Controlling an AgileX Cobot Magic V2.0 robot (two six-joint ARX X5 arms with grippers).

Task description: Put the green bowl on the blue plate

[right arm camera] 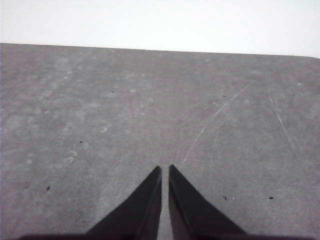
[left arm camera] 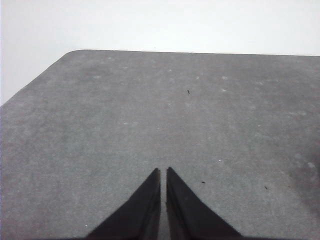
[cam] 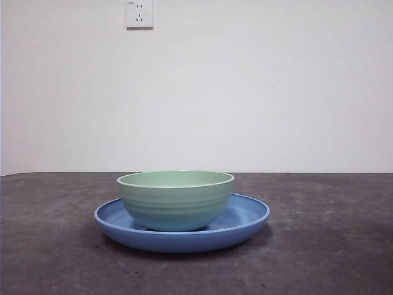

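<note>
Front view shows the green bowl (cam: 175, 200) sitting upright on the blue plate (cam: 245, 222), a little off its middle, on the desk (cam: 331, 246). The left gripper (left arm camera: 163, 172) and right gripper (right arm camera: 165, 170) are both closed on nothing, over bare desk, so I judge little risk remains; only an arm coming back low could push the bowl off.

A bowl (cam: 175, 200) sits upright inside a plate (cam: 245, 220), roughly at its middle, with the plate's rim showing on both sides. The plate rests on a table (cam: 331, 246), near the middle of the front view. Behind the table stands a wall (cam: 245, 92), with a power socket (cam: 139, 13) high up, left of centre.
</note>
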